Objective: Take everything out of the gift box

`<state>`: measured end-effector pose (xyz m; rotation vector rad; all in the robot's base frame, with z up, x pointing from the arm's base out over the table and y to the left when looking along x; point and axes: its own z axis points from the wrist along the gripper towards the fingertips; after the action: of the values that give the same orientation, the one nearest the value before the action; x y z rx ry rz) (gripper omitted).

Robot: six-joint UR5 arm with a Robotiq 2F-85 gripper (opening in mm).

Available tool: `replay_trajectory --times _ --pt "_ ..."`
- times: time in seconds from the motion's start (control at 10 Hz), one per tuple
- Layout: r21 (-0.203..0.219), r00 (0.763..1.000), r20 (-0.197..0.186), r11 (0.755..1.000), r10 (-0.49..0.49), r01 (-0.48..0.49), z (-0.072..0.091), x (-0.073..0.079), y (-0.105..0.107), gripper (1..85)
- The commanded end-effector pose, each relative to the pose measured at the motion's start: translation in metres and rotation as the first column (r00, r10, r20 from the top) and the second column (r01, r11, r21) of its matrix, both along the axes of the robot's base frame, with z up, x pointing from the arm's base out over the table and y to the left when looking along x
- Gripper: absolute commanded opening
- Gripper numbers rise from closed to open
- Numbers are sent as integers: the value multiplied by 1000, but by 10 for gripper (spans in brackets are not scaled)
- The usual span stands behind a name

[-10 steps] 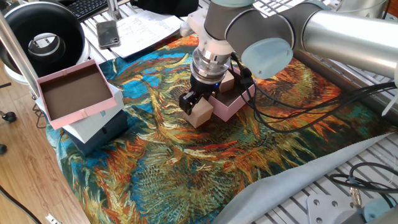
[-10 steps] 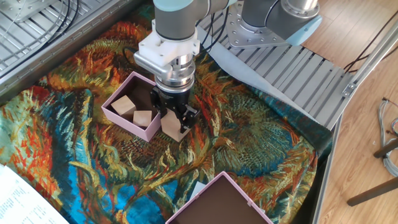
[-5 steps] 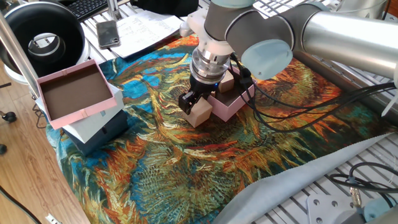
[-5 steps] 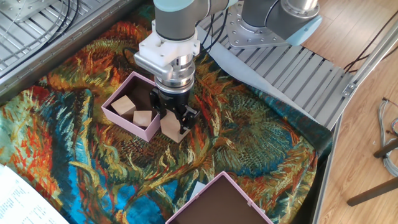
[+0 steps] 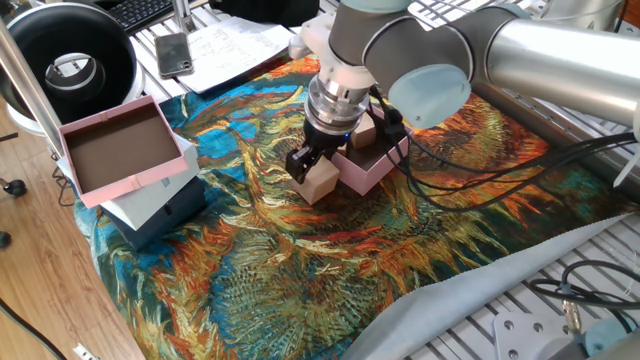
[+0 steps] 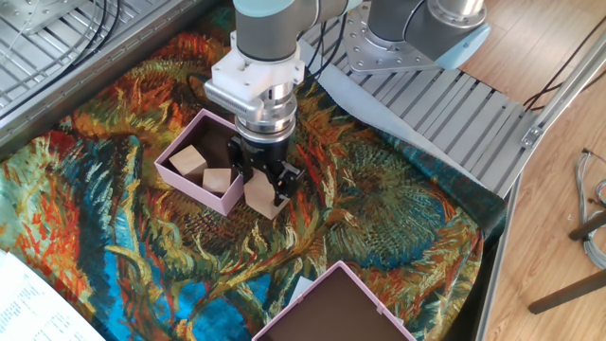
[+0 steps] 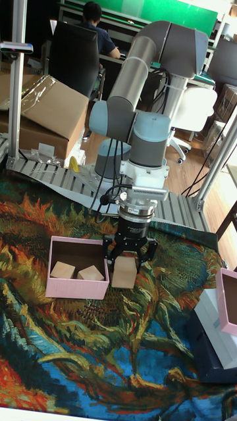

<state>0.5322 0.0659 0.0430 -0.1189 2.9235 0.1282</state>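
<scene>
The gripper (image 7: pixel 125 258) clamps one wooden block (image 7: pixel 124 272) just outside the gift box (image 7: pixel 76 287), at its three o'clock — apparently to set it down — two blocks (image 7: pixel 77 271) remain inside.

Gripper (image 5: pixel 310 168) hides most of gift box (image 5: pixel 372 165) inside in one fixed view; only one block in box (image 5: pixel 364 131) partly shows behind arm. Fingers (image 6: pixel 285 179) cover upper part of held block (image 6: pixel 260 196). Pink-rimmed tray (image 7: pixel 228 299) cut by right edge in tall fixed view, by bottom edge in other fixed view. Papers (image 6: pixel 28 301) cut at corner.
</scene>
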Motion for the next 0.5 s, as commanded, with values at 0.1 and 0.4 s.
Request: replay_trajectory --times 0.1,0.4 --pt "17 1000 2 1000 3 -3 2 1 3 850" --pt "21 1000 3 1000 12 -12 12 -2 3 837"
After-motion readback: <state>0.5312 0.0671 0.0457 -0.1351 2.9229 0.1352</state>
